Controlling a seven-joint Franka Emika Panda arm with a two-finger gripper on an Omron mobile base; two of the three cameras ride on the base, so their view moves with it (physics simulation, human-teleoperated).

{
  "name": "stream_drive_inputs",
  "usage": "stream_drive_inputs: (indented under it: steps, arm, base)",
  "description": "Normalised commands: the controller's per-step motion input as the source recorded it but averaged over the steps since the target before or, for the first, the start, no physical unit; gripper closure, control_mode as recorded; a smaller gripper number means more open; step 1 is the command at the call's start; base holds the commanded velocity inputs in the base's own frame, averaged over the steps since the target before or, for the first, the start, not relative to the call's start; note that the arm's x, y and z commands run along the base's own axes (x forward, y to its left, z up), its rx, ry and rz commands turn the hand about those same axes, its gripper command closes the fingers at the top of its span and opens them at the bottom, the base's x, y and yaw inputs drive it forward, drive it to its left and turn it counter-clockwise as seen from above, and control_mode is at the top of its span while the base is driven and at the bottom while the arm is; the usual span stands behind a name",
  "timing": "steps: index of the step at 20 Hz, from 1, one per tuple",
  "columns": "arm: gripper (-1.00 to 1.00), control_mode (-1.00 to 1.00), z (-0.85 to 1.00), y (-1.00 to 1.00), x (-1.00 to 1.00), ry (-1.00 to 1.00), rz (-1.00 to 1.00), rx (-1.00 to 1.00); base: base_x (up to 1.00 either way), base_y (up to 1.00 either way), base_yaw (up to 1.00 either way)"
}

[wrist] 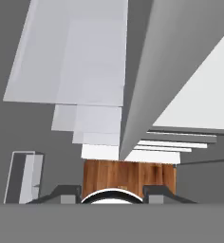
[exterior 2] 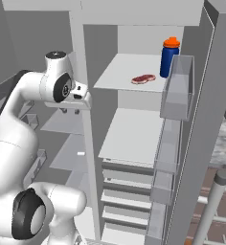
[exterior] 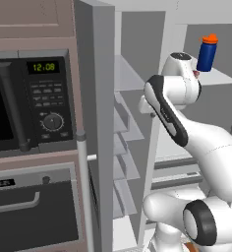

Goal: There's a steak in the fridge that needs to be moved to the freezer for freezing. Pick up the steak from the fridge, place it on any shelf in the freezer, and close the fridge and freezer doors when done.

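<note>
The white arm [exterior: 187,133] rises in front of the open fridge [exterior: 214,98]. A blue bottle [exterior: 206,52] stands on a broad shelf [exterior: 221,76]. On the left is a black microwave [exterior: 29,106], beside the freezer door [exterior: 101,123].

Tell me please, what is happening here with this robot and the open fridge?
A white robot arm stands before the tall grey fridge-freezer, and both doors are open. The steak lies on the upper fridge shelf, beside a blue bottle; nothing is gripping it. The pincer holds nothing and looks down along the divider between the freezer shelves and the fridge side. So the steak has not been picked up yet.
</note>
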Motion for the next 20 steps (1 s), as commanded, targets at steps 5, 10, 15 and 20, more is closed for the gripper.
stream_drive_inputs:
  steps: [5,10,15,20]
  arm:
    - [-1.00,-1.00,0.00,-0.03,-0.30,-0.07,0.00,0.00]
    - [-1.00,-1.00,0.15,-0.18,-0.42,-0.21,0.00,0.00]
    - [-1.00,-1.00,0.18,-0.39,-0.09,-0.09,-0.09,0.00]
    - [-1.00,-1.00,0.19,-0.37,0.00,0.00,-0.15,0.00]
  base:
    - [0.00,0.00,0.00]
    - [0.00,0.00,0.00]
    - [0.00,0.00,0.00]
    - [0.00,0.00,0.00]
